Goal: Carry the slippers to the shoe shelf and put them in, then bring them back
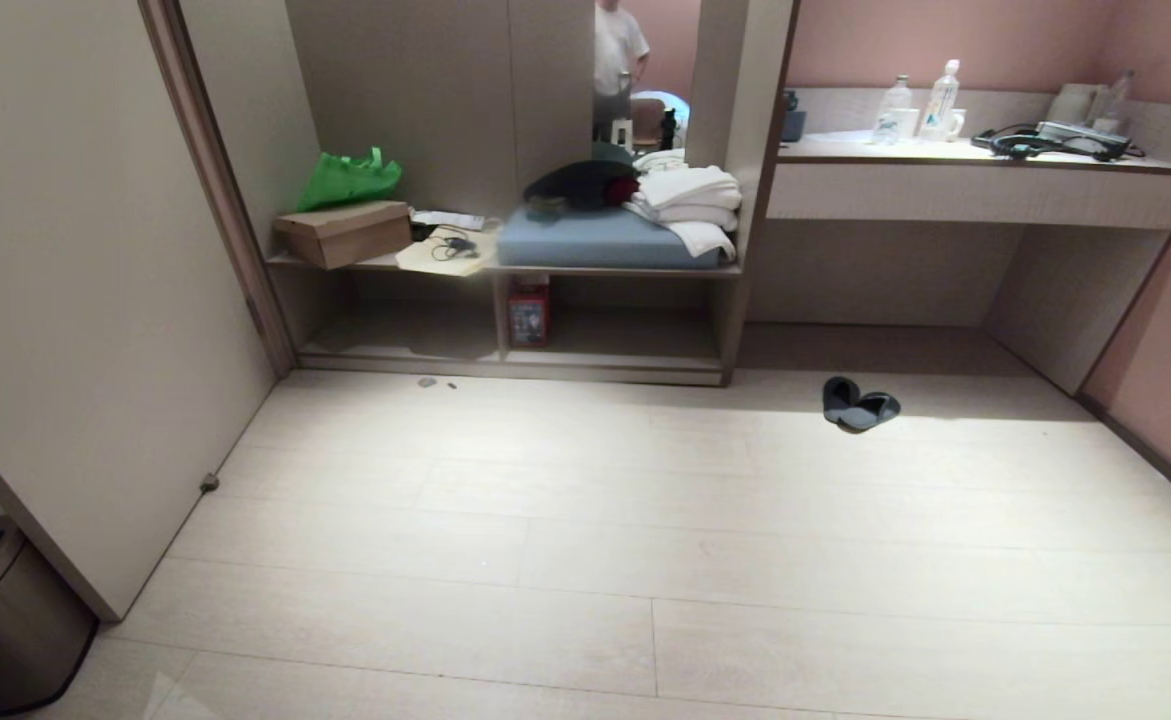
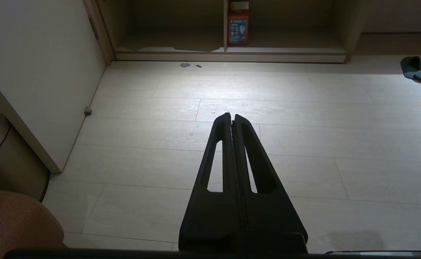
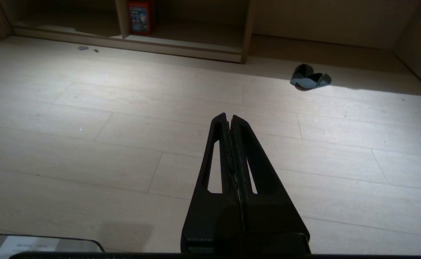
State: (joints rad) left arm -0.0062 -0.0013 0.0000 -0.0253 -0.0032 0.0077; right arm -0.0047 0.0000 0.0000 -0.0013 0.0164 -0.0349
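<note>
The slippers (image 1: 859,404) lie on the pale wood floor (image 1: 645,520), the pair touching and overlapping at one end and splayed apart at the other. They sit off to the right, in front of the open space under the worktop (image 1: 975,160), just outside the shadow that space casts. The shoe shelf (image 1: 605,355) is well apart from them to the left: two low open cubbies at floor level, split by a thin divider with a small red box beside it in the right one. Neither cubby holds a slipper.

On the board above the cubbies rest a cardboard box (image 1: 345,232), a green bag (image 1: 348,178), a blue cushion (image 1: 595,240) and folded white towels (image 1: 690,200). Bottles (image 1: 917,102) and a tangle of black cables (image 1: 1045,142) stand on the worktop. A person in a white shirt (image 1: 617,50) shows partly in the mirror on the unit. Two small scraps (image 1: 435,382) lie on the floor just in front of the left cubby, and a dark bin (image 1: 5,610) stands by the wall at the near left.

Neither arm appears in the head view. The left end effector (image 2: 232,116) hangs over bare floor, clenched with its fingers pressed together and holding nothing. The right end effector (image 3: 229,116) is the same, clenched and empty above the floor, with the slippers ahead of it and well apart
</note>
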